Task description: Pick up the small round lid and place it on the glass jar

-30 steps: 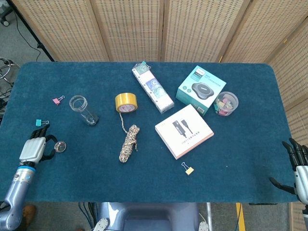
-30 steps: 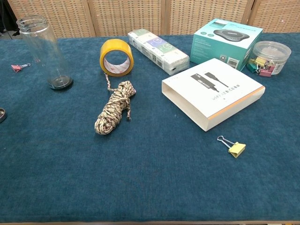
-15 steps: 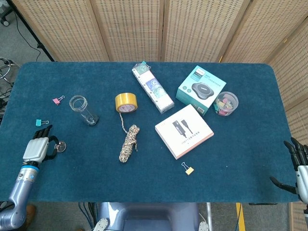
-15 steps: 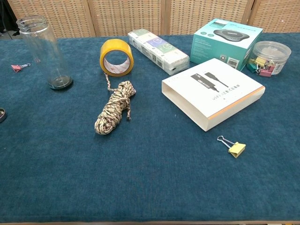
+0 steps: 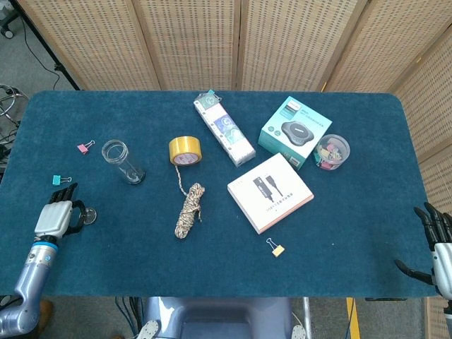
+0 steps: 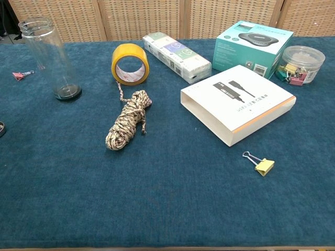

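The small round lid [image 5: 87, 215] lies flat on the blue cloth near the table's left front; the chest view shows only its edge [image 6: 1, 128] at the frame's left border. My left hand [image 5: 55, 214] rests just left of it, index finger curled toward the thumb, other fingers stretched out, thumb reaching onto the lid's near side. The empty glass jar [image 5: 121, 162] stands upright and uncovered farther back and to the right [image 6: 50, 58]. My right hand [image 5: 438, 246] hangs open beyond the table's right front corner, holding nothing.
A teal clip [image 5: 56, 180] and a pink clip [image 5: 85, 147] lie near the left hand. Tape roll [image 5: 184, 150], rope bundle [image 5: 188, 210], white box [image 5: 270, 191], teal box [image 5: 294, 131], long carton [image 5: 224, 130], clip tub [image 5: 332, 151] and yellow clip [image 5: 277, 249] fill the middle and right.
My left hand has crept a little to the right and its thumb now covers part of the lid. The lid has slid slightly left. The right hand has hardly moved.
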{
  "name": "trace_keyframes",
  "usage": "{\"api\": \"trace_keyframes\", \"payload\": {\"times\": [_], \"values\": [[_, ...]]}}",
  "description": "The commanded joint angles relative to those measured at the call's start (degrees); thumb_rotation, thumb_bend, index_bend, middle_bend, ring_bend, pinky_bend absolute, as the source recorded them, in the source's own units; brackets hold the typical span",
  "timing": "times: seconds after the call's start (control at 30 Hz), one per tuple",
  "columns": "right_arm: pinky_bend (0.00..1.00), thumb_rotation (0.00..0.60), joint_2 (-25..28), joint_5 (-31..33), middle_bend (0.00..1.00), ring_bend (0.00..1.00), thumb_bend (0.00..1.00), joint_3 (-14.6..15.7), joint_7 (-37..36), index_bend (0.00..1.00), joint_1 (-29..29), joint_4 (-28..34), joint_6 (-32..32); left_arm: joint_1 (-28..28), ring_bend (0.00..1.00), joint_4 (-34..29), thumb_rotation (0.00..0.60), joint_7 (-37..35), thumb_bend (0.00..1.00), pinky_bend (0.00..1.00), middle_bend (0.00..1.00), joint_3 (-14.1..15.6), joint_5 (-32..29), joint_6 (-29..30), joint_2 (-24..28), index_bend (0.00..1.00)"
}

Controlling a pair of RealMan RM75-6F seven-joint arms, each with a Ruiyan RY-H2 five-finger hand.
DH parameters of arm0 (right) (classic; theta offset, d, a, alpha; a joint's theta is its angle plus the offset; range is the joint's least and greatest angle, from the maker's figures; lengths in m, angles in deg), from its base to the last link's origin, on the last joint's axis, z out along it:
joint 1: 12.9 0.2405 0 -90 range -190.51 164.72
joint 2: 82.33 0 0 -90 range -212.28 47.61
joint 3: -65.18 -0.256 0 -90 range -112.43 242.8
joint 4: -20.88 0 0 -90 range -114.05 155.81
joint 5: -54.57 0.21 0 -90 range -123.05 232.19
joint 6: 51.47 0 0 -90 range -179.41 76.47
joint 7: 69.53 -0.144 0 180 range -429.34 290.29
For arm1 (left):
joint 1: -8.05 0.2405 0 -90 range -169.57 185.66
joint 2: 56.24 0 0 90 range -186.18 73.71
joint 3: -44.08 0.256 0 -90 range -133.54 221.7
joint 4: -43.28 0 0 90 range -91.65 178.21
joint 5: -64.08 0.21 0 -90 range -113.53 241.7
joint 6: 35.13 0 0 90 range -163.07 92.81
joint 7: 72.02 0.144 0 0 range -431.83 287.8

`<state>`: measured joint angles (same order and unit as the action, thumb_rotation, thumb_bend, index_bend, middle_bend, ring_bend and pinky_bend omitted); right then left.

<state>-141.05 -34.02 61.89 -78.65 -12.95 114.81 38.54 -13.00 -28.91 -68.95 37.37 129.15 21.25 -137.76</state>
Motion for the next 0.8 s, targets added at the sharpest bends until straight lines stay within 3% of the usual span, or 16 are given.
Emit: {"api": "trace_keyframes", "payload": {"times": [0.03,0.53,0.8], "values": [[0.00,0.600,0.04,0.03,0.00,0.00,0.00,0.00,-0.05,0.00,-0.03,0.00,0.03,-0.09,0.00,0.23,0.600,0.13,0.47,0.00,0.00,0.02,-0.07,-0.08,-0.14,0.59],[0.00,0.600,-0.02,0.09,0.00,0.00,0.00,0.02,0.00,0.00,0.04,-0.04,-0.17,0.31,0.00,0.29,0.600,0.02,0.48,0.00,0.00,-0.09,0.56,1.73,-0.25,0.62],[0.00,0.600,0.01,0.24,0.00,0.00,0.00,-0.02,-0.03,0.00,0.01,-0.01,-0.18,1.30,0.00,-3.02,0.600,-2.10,0.48,0.00,0.00,-0.62,2.54,4.89,2.05,0.62]]}}
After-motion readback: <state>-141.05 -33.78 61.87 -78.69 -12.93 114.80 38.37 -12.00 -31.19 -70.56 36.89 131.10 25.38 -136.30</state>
